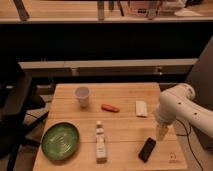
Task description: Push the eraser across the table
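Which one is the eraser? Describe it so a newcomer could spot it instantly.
Start at the light wooden plank table and go to its near right corner, just below-left of the robot's gripper in the picture. The eraser is the flat black rectangular block lying there; the small white block farther back is pale, and the orange-red stick is thin.

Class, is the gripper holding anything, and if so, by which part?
Nothing is held. The gripper hangs over the table near its right edge, just beyond the eraser, which lies flat and apart from it.
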Controlling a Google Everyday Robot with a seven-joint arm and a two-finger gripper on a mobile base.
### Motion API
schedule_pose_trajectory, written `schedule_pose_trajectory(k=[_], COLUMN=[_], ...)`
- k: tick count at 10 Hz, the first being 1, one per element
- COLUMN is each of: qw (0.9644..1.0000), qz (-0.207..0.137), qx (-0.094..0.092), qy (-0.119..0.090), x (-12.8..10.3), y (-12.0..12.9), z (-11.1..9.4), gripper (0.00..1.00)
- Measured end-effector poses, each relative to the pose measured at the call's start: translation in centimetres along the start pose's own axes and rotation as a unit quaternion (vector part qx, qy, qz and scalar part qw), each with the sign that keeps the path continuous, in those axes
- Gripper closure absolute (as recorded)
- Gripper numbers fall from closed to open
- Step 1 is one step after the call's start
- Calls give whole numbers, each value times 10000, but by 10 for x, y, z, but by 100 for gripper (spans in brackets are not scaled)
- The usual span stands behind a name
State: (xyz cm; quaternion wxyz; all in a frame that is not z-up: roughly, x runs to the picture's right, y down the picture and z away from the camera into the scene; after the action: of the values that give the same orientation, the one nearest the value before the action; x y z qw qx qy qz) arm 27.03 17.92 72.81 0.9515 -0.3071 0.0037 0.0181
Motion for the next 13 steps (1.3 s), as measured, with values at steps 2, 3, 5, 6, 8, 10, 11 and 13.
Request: schedule_pose_trajectory(k=[2,3,5,6,8,10,11,13], qw=[10000,10000,10000,10000,9999,9999,9999,9998], qz=[3,0,5,4,0,6,7,-3], qx=[-20,-29,-45,-56,-72,-95,-101,-112], qy=[-30,-41,-63,-68,-88,-115,-123,-138], x=[1,1,1,2,2,2,3,3], y=[1,2,3,3,4,5,5,6], z=[5,7,10,12,14,17,18,20], gripper=[20,20,20,21,28,21,20,29])
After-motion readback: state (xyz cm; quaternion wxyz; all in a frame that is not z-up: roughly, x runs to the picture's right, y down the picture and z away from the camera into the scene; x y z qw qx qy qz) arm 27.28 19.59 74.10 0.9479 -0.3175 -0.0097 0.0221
